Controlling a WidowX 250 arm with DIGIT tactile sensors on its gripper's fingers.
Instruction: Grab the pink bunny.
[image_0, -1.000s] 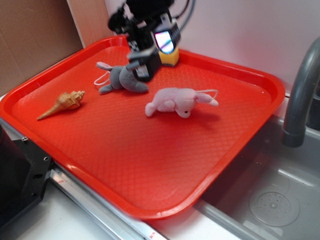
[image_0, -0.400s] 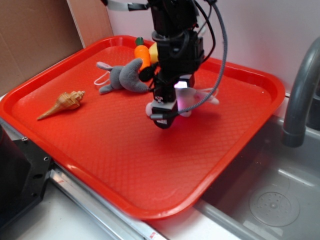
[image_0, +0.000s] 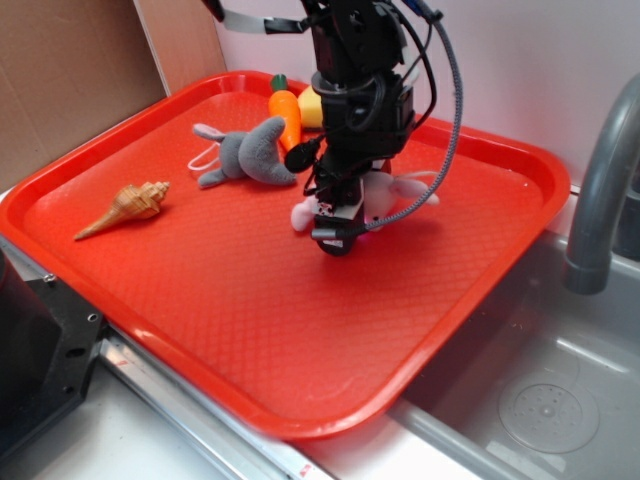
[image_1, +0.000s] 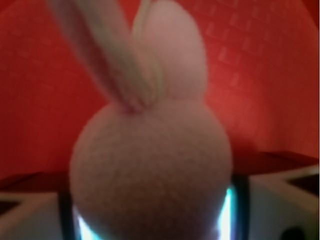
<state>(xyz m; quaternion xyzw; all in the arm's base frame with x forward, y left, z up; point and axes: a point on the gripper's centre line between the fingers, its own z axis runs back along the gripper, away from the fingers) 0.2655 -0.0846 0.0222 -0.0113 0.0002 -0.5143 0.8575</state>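
Now, gripper: down over pink bunny, fingers closing on it.
Pink bunny: lying mid-tray, mostly hidden by arm; fills wrist view, ears up.
Red tray: beside sink.
Grey plush: left of bunny, near carrot.
Shell: far left.

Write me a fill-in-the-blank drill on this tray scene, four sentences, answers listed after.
1. All the toys lie on a ____ tray.
2. The gripper is down over the ____ bunny.
3. The plush lying beside the carrot is the ____ bunny.
4. Near the tray's left edge lies a tan ____, apart from both bunnies.

Missing words: red; pink; grey; seashell
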